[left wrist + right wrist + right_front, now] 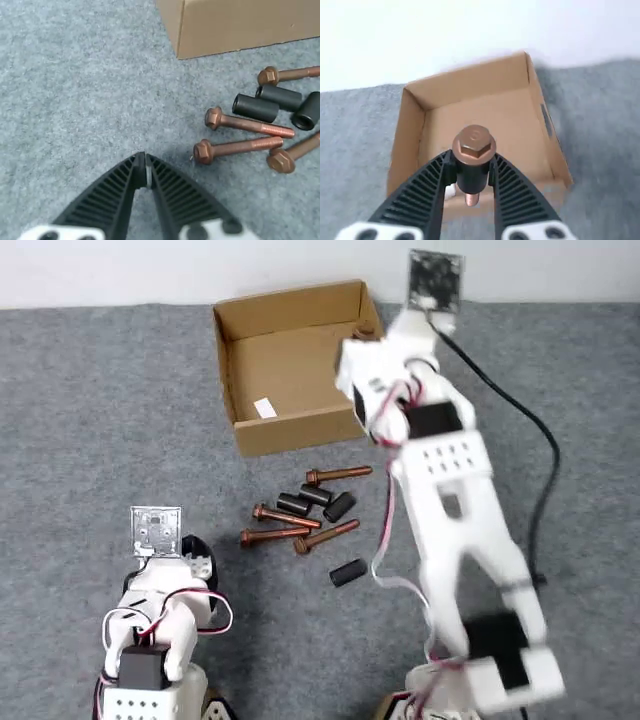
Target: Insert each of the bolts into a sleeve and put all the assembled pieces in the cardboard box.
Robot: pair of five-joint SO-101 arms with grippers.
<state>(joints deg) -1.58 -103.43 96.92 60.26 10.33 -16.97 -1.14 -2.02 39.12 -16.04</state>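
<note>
The grey bench (100, 390) carries a cardboard box (290, 430) by its far edge. Over the box, the right end effector (471, 160) clamps a black sleeve (470, 176) with a bolt (474, 142) through it. The left end effector (145, 161), pinched together on nothing, sits toward the near edge. Four bolts (285, 516) and four sleeves (315, 496) lie loose mid-bench.
</note>
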